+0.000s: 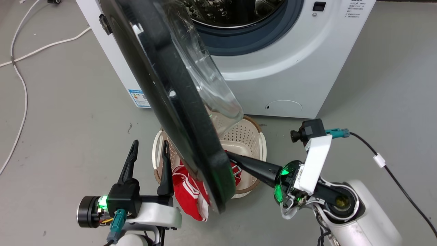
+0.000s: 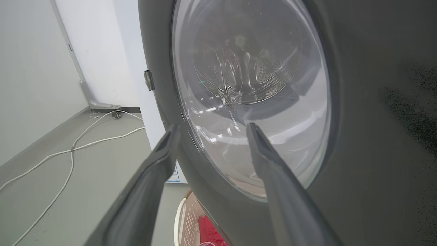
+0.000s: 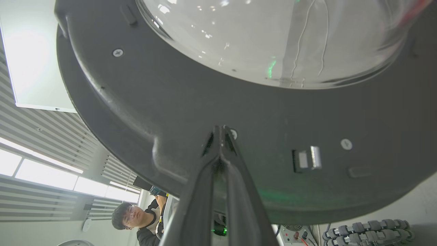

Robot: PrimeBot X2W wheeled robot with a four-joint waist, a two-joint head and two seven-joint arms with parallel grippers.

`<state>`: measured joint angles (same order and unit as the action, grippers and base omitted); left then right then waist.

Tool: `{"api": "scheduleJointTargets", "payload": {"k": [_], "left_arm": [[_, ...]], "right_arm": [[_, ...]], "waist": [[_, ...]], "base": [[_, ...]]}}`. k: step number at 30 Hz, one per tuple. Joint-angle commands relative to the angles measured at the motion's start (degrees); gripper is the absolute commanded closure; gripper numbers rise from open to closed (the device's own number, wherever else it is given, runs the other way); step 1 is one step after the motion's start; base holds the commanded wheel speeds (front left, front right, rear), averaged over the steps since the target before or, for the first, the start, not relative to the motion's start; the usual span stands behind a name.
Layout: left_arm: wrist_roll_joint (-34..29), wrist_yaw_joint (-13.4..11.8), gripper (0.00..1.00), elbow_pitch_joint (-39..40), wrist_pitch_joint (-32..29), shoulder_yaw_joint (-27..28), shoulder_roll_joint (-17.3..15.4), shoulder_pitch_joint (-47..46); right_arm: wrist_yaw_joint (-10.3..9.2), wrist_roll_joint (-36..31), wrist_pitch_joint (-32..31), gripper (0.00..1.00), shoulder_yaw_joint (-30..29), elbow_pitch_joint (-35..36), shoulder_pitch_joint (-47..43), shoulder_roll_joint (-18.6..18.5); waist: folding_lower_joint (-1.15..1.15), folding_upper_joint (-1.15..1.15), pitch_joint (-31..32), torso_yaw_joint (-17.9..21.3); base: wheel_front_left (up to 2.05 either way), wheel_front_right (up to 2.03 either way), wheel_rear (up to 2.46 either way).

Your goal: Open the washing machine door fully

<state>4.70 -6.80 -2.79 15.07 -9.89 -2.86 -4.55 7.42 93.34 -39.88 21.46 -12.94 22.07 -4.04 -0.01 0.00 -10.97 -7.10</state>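
The washing machine (image 1: 290, 68) stands white at the back, its steel drum showing. The washing machine door (image 1: 164, 102), a glossy black disc with a clear glass bowl, stands swung out towards me, edge-on. My right gripper (image 1: 230, 157) is shut, its tips pressed on the door's inner face near the free edge. In the right wrist view the joined tips of the right gripper (image 3: 222, 130) touch the dark rim of the door (image 3: 170, 102) below the glass. My left gripper (image 1: 150, 146) is open on the door's outer side. In the left wrist view the left gripper (image 2: 211, 130) faces the door (image 2: 375, 102), nothing held.
A cream perforated laundry basket (image 1: 247, 138) with a red garment (image 1: 187, 194) sits on the floor under the door. White cables (image 1: 20, 78) run over the floor at left; a black cable (image 1: 392, 171) trails at right. A person (image 3: 133, 218) shows in the right wrist view.
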Motion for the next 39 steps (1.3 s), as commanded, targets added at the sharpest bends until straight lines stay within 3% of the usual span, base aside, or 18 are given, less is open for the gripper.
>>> {"api": "scheduleJointTargets", "payload": {"k": [1, 7, 13, 15, 16, 18, 19, 22, 23, 25, 27, 30, 34, 39], "left_arm": [[-0.3, -0.1, 0.00, 0.0, 0.2, 0.2, 0.0, 0.7], [-0.3, -0.3, 0.00, -0.5, 0.2, 0.6, 0.0, 2.1], [-0.3, -0.2, 0.00, -0.8, 0.2, 1.0, 0.0, 3.4], [-0.2, -0.2, 0.00, -0.8, 0.2, 1.2, 0.0, 3.9], [-0.2, -0.2, 0.00, -0.8, 0.2, 1.3, 0.0, 4.3], [-0.3, -0.2, 0.00, -0.9, 0.2, 1.5, 0.0, 5.0], [-0.3, -0.3, 0.00, -0.7, 0.2, 2.0, 0.0, 6.0], [-0.5, 0.0, 0.00, -0.5, 0.2, 2.4, 0.0, 6.9], [-0.6, 0.2, 0.00, -0.5, 0.2, 2.9, 0.0, 7.8], [-0.7, 0.4, 0.00, -0.5, 0.2, 3.0, 0.0, 8.1], [-0.7, 0.5, 0.00, -0.5, 0.2, 3.0, 0.0, 8.1], [-0.6, 0.4, 0.00, -0.3, 0.2, 3.0, 0.0, 8.4], [-0.5, 0.3, 0.00, -0.1, 0.1, 2.9, 0.0, 8.5], [-0.5, 0.5, 0.00, 0.0, 0.1, 2.8, 0.0, 8.5]], "right_arm": [[0.12, 0.4, -0.1, 1.00, 0.5, 0.1, -1.1, 0.4], [0.12, 0.9, 3.3, 1.00, -1.0, 1.8, -3.3, 0.8], [0.13, -0.1, 11.5, 1.00, -6.9, 6.2, -7.6, 0.9], [0.13, -1.4, 14.8, 0.26, -9.0, 8.6, -9.4, 0.9], [0.12, -1.7, 16.7, 0.00, -10.2, 9.7, -10.4, 0.9], [0.12, -3.2, 20.4, 0.00, -12.3, 12.1, -12.3, 1.0], [0.13, -7.4, 27.1, 0.00, -15.4, 15.5, -14.7, 0.4], [0.12, -19.9, 37.4, 0.00, -15.0, 17.5, -16.4, -3.0], [0.12, -29.8, 48.6, 0.00, -12.1, 17.6, -17.9, -5.5], [0.06, -37.3, 53.5, 0.00, -10.8, 16.7, -18.6, -8.8], [0.06, -44.3, 54.8, 0.00, -10.9, 15.3, -19.7, -9.2], [0.07, -59.3, 55.0, 0.00, -15.7, 16.3, -20.6, -8.4], [0.07, -76.0, 55.0, 0.00, -20.4, 18.0, -24.0, -4.5], [0.05, -87.3, 55.0, 0.00, -22.3, 17.3, -28.0, -1.1]], "waist": [[0.01, 0.00, 0.2, 0.1], [0.01, 0.00, 2.0, 0.6], [0.01, 0.00, 4.5, 1.4], [0.01, 0.00, 5.4, 1.7], [0.01, 0.00, 5.9, 1.8], [0.01, 0.00, 6.9, 2.2], [0.01, 0.00, 8.0, 2.9], [0.01, 0.00, 8.8, 3.7], [0.01, 0.00, 9.6, 4.5], [0.01, 0.00, 10.0, 4.8], [0.01, 0.00, 10.2, 5.1], [0.01, 0.00, 10.3, 5.3], [0.01, 0.00, 10.4, 5.4], [0.01, 0.00, 10.5, 5.0]], "base": [[0.00, 0.00, 0.00], [0.00, 0.00, 0.00], [0.00, 0.00, 0.00], [0.00, 0.00, 0.00], [0.00, 0.00, 0.00], [0.00, 0.00, 0.00], [0.00, 0.00, 0.00], [0.00, 0.00, 0.00], [0.00, 0.00, 0.00], [0.00, 0.00, 0.00], [0.00, 0.00, 0.00], [0.00, 0.00, 0.00], [0.00, 0.00, 0.00], [0.00, 0.00, 0.00]]}}
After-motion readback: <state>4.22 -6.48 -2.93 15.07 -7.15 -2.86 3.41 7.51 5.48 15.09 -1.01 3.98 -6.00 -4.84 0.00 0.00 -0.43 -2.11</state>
